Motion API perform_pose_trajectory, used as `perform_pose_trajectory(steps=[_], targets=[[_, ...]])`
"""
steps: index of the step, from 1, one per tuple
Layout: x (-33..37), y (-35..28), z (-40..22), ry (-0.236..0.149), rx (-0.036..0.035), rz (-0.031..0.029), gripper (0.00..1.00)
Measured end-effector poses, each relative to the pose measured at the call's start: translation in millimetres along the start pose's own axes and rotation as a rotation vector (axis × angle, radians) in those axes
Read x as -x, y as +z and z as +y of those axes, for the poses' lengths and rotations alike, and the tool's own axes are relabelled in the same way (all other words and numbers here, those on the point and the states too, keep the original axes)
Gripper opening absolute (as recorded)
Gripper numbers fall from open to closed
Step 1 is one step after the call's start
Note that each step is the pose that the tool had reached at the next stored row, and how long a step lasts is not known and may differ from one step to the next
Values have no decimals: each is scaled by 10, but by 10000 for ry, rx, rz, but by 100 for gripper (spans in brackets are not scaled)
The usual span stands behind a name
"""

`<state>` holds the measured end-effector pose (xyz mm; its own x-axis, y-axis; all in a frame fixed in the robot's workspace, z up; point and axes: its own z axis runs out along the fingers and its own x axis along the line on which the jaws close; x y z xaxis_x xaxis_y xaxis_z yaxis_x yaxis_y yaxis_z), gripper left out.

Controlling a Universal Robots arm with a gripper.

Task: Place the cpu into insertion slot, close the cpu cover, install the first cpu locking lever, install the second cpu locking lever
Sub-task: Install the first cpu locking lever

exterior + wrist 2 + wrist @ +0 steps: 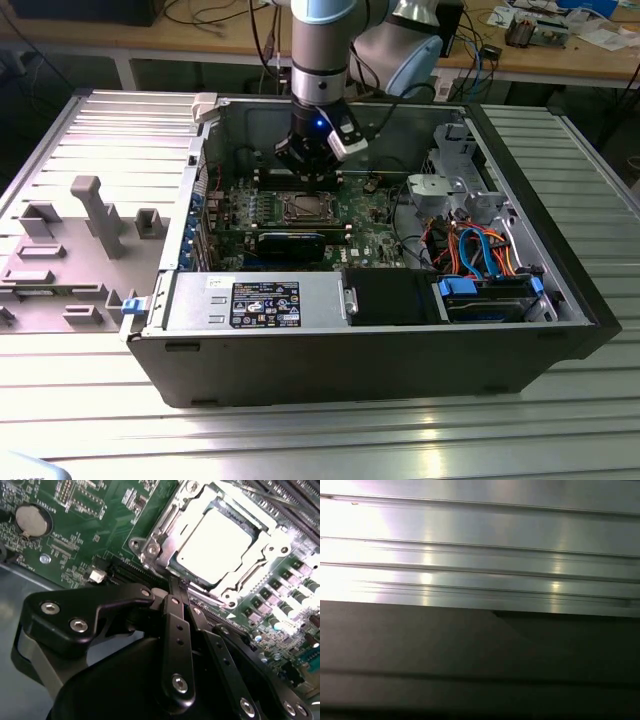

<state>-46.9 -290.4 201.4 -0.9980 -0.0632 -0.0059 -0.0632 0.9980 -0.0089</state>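
While the clenched end effector (176, 585) is hovering beside the cpu cover (252, 570), I'm fearing a slip bending the socket's lever.

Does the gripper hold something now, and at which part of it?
Nothing is held. The gripper is shut and empty beside the cpu cover; the cpu lies in its socket.

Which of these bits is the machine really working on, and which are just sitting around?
In the job:
- cpu
- cpu cover
- insertion slot
- pincer, beside the socket

Just there:
- coin battery
- blue cables
- grey fixtures
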Motion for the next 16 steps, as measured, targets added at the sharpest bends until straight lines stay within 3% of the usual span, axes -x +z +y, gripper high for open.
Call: perform_pose_trajectory(steps=[2,4,6,16], targets=[[2,-13,8,0,-6,-4,11],[1,-49,5,-1,-75,6,11],[-1,-53,-7,-1,-96,7,11],[-11,-54,-168,0,-148,11,11]])
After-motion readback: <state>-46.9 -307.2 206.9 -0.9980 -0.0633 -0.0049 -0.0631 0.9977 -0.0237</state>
